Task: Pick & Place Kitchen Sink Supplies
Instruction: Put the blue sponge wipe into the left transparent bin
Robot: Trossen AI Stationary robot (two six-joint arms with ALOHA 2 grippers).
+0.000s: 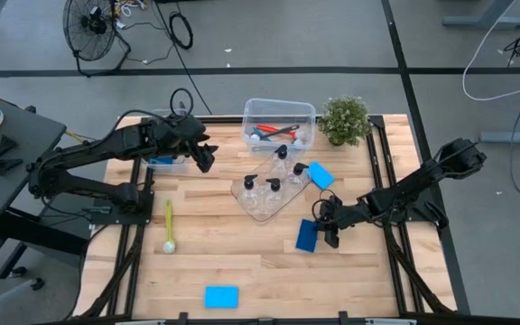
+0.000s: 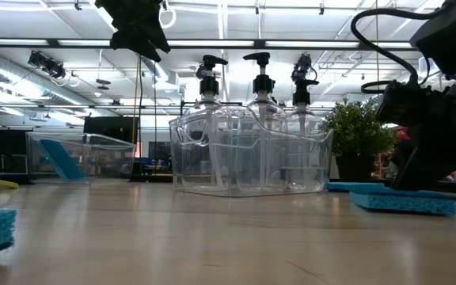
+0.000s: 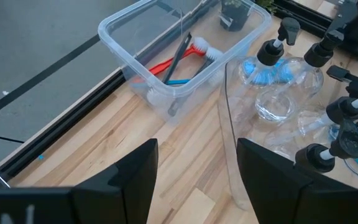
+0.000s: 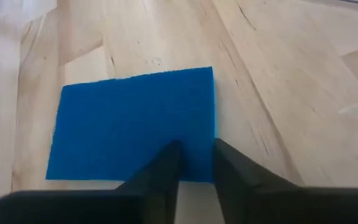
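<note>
Your right gripper (image 4: 196,163) is down at the near edge of a dark-blue sponge (image 4: 135,121) on the table (image 1: 242,262).

The sponge is a flat rectangle with a fine, slightly fuzzy face, lying flat on pale wood planks, just in front of the clear tray (image 1: 264,203) that holds the pump bottles (image 1: 273,185). Your right fingers (image 4: 160,171) are drawn close together, their tips at the sponge's edge; I cannot tell whether they actually pinch it. Your left gripper (image 1: 204,155) hangs spread and empty above the back left of the table, near the clear bin (image 3: 166,56) holding red, blue and black brushes (image 3: 179,59). A lighter blue sponge (image 1: 221,296) lies near the front edge, well apart from both hands.
</note>
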